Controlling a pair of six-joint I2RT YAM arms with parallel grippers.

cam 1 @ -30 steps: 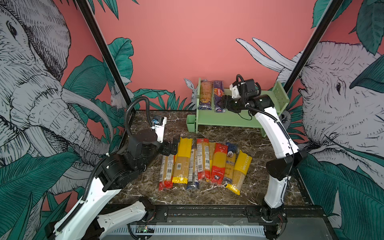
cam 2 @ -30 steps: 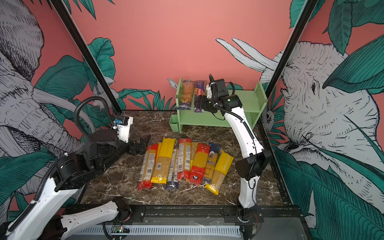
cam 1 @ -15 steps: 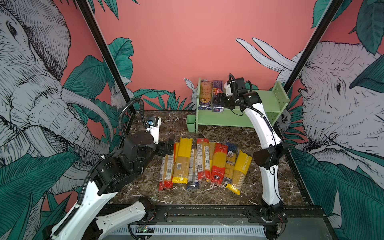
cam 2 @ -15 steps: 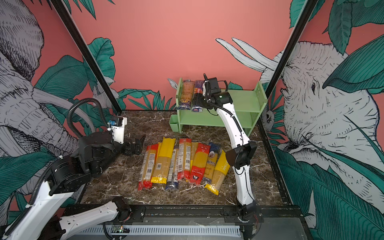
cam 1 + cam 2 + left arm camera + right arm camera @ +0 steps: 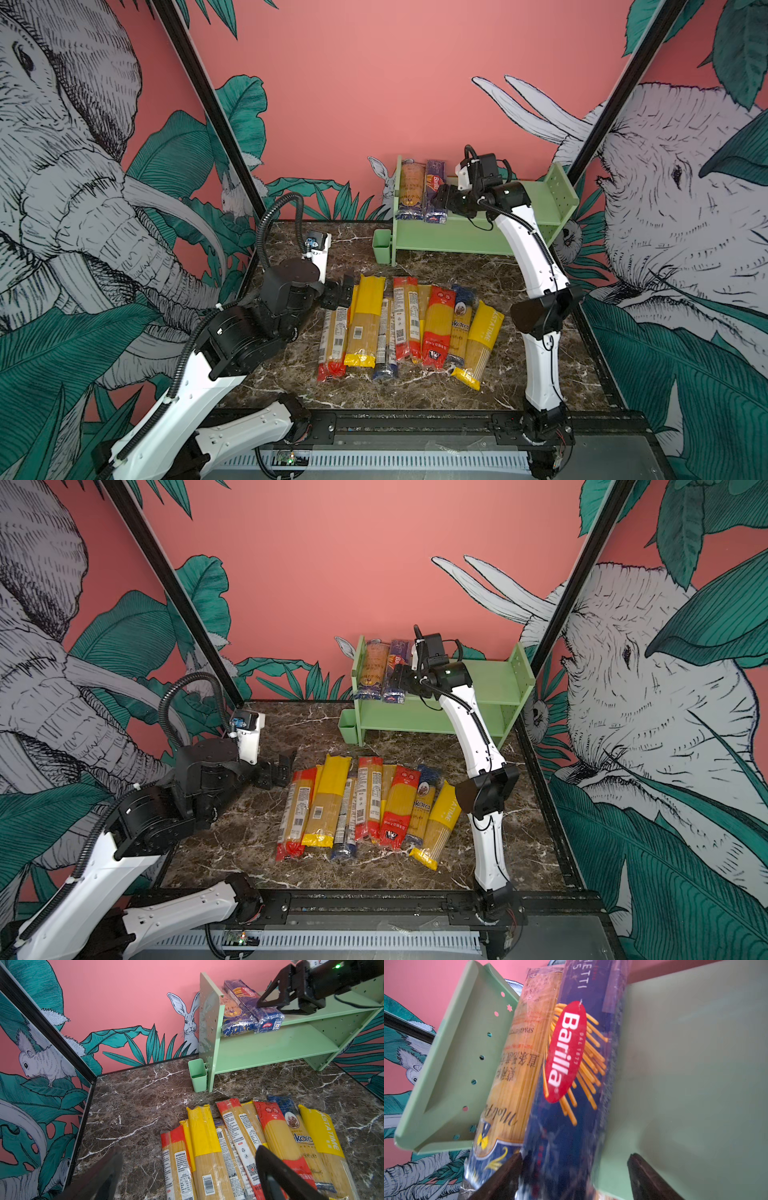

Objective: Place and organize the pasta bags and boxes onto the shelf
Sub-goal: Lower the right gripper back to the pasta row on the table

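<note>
Counter of dark veined marble, just the one, and at its back one light green shelf with two tiers and hole-dotted side panels. Two arms reach over it. The left end effector hangs high above the left end of the loose row, fingers spread wide with nothing gripped. The right end effector is up at the top tier, fingers apart and astride the near end of the Barilla pack, a gap showing on one side. Mid-counter lie the spaghetti packs, side by side and overlapping. I make it eight or nine, with red, yellow or blue ends. Two more sit at the top tier's left end, the dark blue Barilla pack touching a clear bag of golden spaghetti with a blue end. One small green cup sits against the shelf's left panel.
</note>
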